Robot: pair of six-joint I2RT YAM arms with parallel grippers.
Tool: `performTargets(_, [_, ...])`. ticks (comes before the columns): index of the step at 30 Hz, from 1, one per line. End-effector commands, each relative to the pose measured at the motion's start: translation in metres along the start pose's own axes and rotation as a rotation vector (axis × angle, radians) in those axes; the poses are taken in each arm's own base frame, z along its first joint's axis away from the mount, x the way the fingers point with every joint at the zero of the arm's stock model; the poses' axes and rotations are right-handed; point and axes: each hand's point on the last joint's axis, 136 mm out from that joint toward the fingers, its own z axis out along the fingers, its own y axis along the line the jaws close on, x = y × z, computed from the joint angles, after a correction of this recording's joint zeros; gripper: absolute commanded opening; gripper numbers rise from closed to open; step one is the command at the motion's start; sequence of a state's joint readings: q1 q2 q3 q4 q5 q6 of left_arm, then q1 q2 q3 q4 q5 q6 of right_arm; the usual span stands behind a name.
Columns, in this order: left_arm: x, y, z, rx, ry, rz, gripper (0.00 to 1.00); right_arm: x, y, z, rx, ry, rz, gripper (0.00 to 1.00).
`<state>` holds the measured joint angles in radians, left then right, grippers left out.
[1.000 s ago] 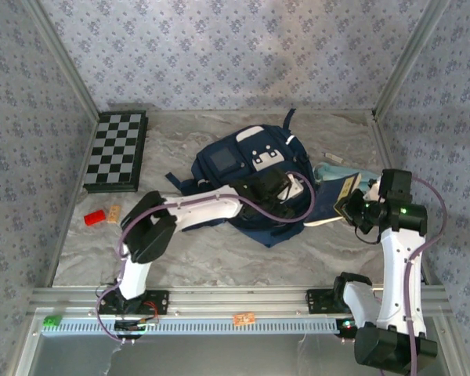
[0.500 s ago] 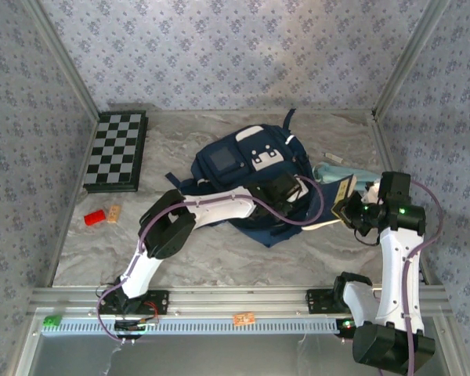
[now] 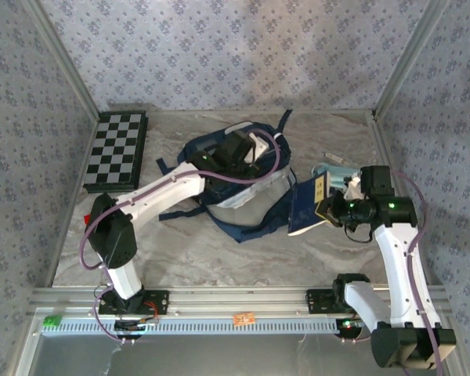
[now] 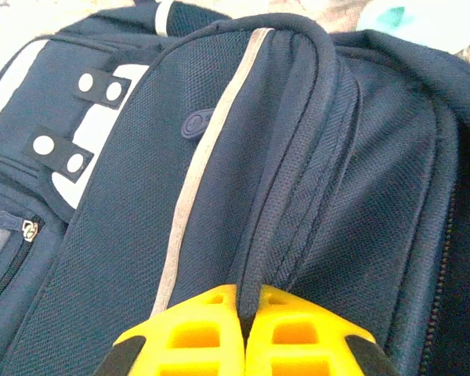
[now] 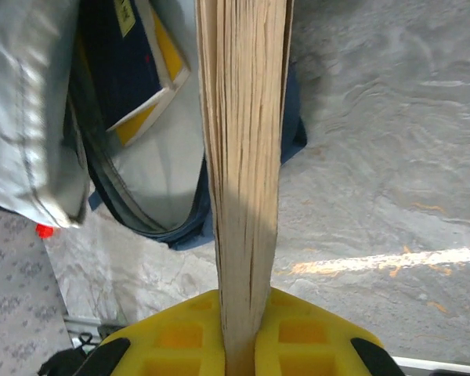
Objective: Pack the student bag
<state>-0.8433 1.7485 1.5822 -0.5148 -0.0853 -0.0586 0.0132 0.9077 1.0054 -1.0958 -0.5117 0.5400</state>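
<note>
The student bag [image 3: 254,222], navy with white patches, lies mid-table with its mouth pulled open and pale grey lining showing. My left gripper [image 3: 240,149] is at the bag's far side, holding its top edge up. In the left wrist view the gripper [image 4: 247,294] is shut on a dark piped seam of the bag [image 4: 298,117]. My right gripper [image 3: 334,208] is shut on a navy book [image 3: 305,205], held on edge just right of the opening. From the right wrist, the book's page edges [image 5: 243,157] rise from the gripper [image 5: 247,305], with the open bag [image 5: 160,168] to the left.
A folded chessboard [image 3: 116,150] lies at the back left. A red block [image 3: 88,218] sits near the left arm's elbow. A light-blue pouch [image 3: 331,170] lies behind the book, near the right wall. Patterned walls close the table on three sides.
The left gripper closed on the bag's edge and pulled it up and back, opening the bag and showing the lining. The right arm carried the book left toward the opening.
</note>
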Motion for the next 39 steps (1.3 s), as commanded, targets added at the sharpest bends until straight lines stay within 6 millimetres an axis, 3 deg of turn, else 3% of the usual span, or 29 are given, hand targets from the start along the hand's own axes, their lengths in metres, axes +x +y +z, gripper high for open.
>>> performTargets(1, [-0.040, -0.013, -0.042, 0.073, -0.081, -0.045, 0.00, 0.001, 0.027, 0.007, -0.076, 0.014, -0.049, 0.00])
performTargets(4, [-0.057, -0.016, -0.061, 0.100, -0.124, -0.032, 0.00, 0.002, 0.055, 0.031, -0.168, 0.023, -0.082, 0.00])
performTargets(8, [-0.063, -0.019, -0.074, 0.120, -0.154, 0.011, 0.00, 0.000, 0.098, 0.064, -0.299, 0.020, -0.195, 0.00])
performTargets(14, [-0.067, -0.015, -0.090, 0.111, -0.187, 0.021, 0.00, -0.017, 0.124, 0.114, -0.383, -0.045, -0.179, 0.00])
performTargets(20, [-0.071, -0.007, -0.099, 0.130, -0.227, -0.029, 0.00, -0.031, 0.146, 0.149, -0.410, -0.139, -0.217, 0.05])
performTargets(24, [-0.071, 0.000, -0.098, 0.173, -0.237, -0.092, 0.00, -0.043, 0.148, 0.175, -0.414, -0.162, -0.170, 0.10])
performTargets(29, [-0.067, 0.005, -0.099, 0.164, -0.235, -0.081, 0.00, -0.040, 0.146, 0.205, -0.359, -0.097, -0.190, 0.26])
performTargets(34, [-0.062, 0.012, -0.097, 0.166, -0.224, -0.103, 0.00, -0.027, 0.113, 0.202, -0.227, -0.068, -0.176, 0.52])
performTargets(39, [-0.059, 0.011, -0.097, 0.173, -0.225, -0.097, 0.00, -0.003, 0.072, 0.191, -0.072, -0.011, -0.183, 0.57])
